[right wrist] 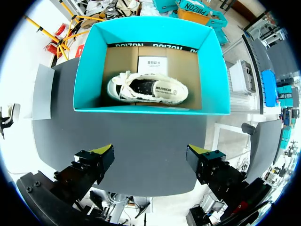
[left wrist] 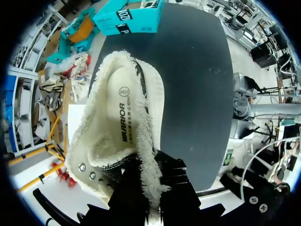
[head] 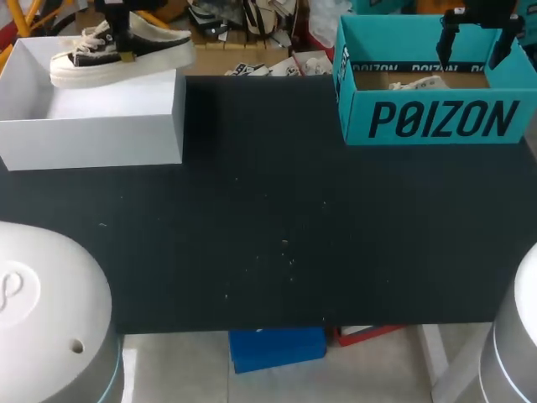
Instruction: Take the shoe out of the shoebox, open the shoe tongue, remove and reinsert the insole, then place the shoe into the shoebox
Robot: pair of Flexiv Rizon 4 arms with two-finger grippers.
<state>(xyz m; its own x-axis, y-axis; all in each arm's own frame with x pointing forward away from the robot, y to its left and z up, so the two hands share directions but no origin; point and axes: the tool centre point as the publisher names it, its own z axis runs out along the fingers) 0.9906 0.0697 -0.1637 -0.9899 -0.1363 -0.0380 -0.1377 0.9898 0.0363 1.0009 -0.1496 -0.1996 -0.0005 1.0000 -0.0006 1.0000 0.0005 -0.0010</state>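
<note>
My left gripper (head: 124, 35) is clamped on the fleecy collar edge of the shoe (head: 117, 57), holding it over the white box (head: 101, 126) at the far left of the table (head: 268, 235). The shoe's long axis runs side to side along the far edge, toe to the left and heel towards the teal shoebox (head: 436, 117). My right gripper (right wrist: 149, 157) hangs above that shoebox, fingers spread wide on nothing, and a second shoe (right wrist: 148, 88) lies inside, its length parallel to the line between my fingertips.
</note>
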